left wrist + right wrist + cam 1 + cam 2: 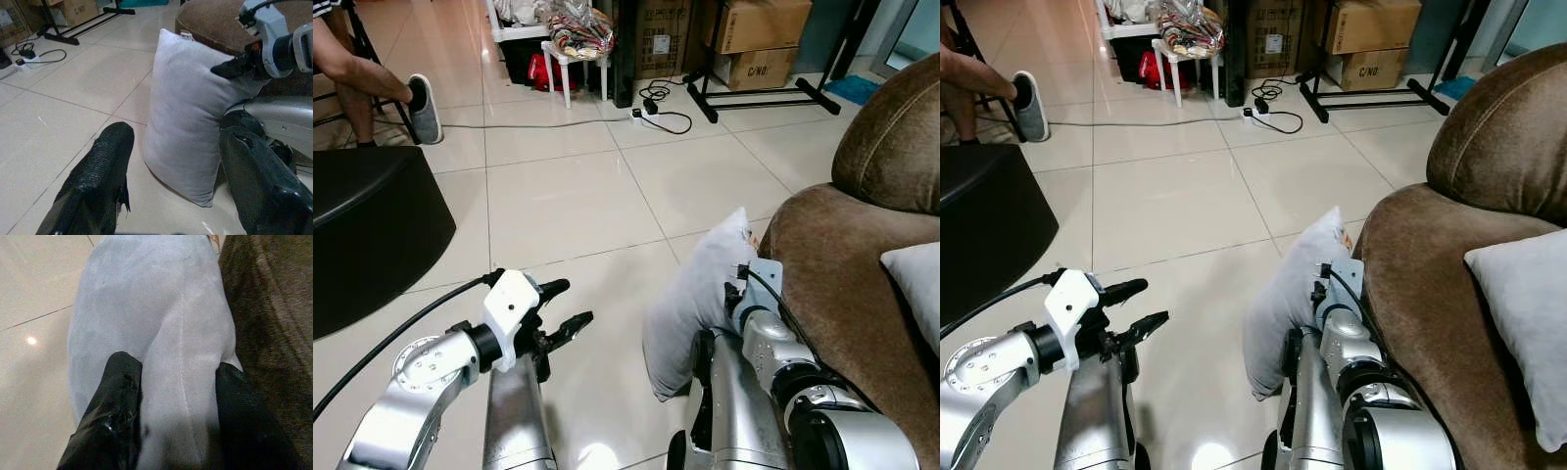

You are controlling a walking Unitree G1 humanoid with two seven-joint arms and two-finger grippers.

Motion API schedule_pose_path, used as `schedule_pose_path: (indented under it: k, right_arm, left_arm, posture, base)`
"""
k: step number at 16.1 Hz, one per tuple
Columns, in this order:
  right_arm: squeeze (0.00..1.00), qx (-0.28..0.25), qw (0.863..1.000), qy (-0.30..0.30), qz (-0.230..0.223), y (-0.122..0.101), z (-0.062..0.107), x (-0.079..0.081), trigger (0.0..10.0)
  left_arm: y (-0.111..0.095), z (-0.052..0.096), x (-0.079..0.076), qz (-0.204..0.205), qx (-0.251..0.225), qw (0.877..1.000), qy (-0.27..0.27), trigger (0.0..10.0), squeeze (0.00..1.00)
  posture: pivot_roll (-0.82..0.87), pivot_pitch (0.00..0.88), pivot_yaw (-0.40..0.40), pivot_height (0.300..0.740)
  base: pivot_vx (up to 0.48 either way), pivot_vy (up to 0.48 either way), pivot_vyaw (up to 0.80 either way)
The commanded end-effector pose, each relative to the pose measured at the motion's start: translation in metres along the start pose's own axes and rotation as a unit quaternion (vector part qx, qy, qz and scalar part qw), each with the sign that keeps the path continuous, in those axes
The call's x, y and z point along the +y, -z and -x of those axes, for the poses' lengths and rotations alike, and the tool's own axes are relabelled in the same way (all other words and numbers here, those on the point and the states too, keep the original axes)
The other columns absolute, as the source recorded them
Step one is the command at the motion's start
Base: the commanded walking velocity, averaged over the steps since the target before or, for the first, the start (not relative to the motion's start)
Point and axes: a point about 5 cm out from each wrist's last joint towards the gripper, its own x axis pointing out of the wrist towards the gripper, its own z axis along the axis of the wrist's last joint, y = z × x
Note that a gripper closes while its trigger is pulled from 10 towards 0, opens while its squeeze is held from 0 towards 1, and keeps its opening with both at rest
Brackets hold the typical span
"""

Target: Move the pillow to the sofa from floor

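The fingers point(122, 396) of the right gripper point(178, 406) straddle the upper edge of the grey pillow point(690, 304), one on each face, and press into the fabric: the grip appears closed on the pillow. The fingers point(105, 166) of the left gripper point(566, 308) stand apart with nothing between them, held above the tiled floor point(568, 196) and aimed toward the pillow from its open side.

The pillow stands on edge on the floor, its lower corner touching the tiles and its far side leaning against the brown sofa point(862, 255). A second light cushion point(1528, 313) lies on the sofa seat. In the background are a seated person's leg and slipper point(423, 110), a black rounded seat point(367, 225), cardboard boxes point(759, 24) and a power strip with its cable point(651, 113).

Step in hand, as judged: the grasp is made and the lift has not begun, since the pillow rests on the floor. The next move calls for raising the pillow clear of the sofa's front edge, then carrying it across to the seat. The soft filling may sag or slip from a one-sided pinch, so the idle left gripper could steady the free face.
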Motion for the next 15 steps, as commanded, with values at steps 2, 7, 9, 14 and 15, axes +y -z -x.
schedule_pose_path:
  k: [2,7,9,14,15]
  right_arm:
    - [0.00,0.003,1.000,-0.015,-0.009,0.000,0.000,0.006,0.0]
    - [0.00,0.001,1.000,-0.019,-0.009,0.001,0.000,0.006,0.0]
    - [0.00,0.001,1.000,-0.020,-0.008,0.001,0.000,0.006,0.0]
    - [0.00,-0.053,0.985,-0.162,-0.022,-0.012,0.007,0.040,0.0]
    - [0.00,-0.065,0.979,-0.191,-0.028,-0.015,0.009,0.046,0.0]
  left_arm:
    - [0.000,-0.001,0.001,-0.001,0.005,1.000,0.007,10.0,0.00]
    - [-0.001,-0.002,0.002,-0.003,0.006,1.000,0.007,10.0,0.00]
    - [-0.001,-0.003,0.002,-0.004,0.005,1.000,0.007,10.0,0.00]
    - [-0.003,0.001,0.005,-0.020,-0.006,0.999,-0.041,10.0,0.00]
    - [-0.003,0.002,0.007,-0.023,-0.009,0.998,-0.056,10.0,0.00]
  posture:
    - [0.07,0.000,-0.010,0.401]
    - [0.07,0.000,-0.009,0.401]
    - [0.07,0.000,-0.009,0.401]
    - [0.07,0.000,-0.017,0.401]
    - [0.07,0.000,-0.018,0.401]
  base:
    - [0.000,0.000,0.00]
    - [0.000,0.000,0.00]
    - [0.000,0.000,0.00]
    - [0.000,0.000,0.00]
    - [0.000,0.000,0.00]
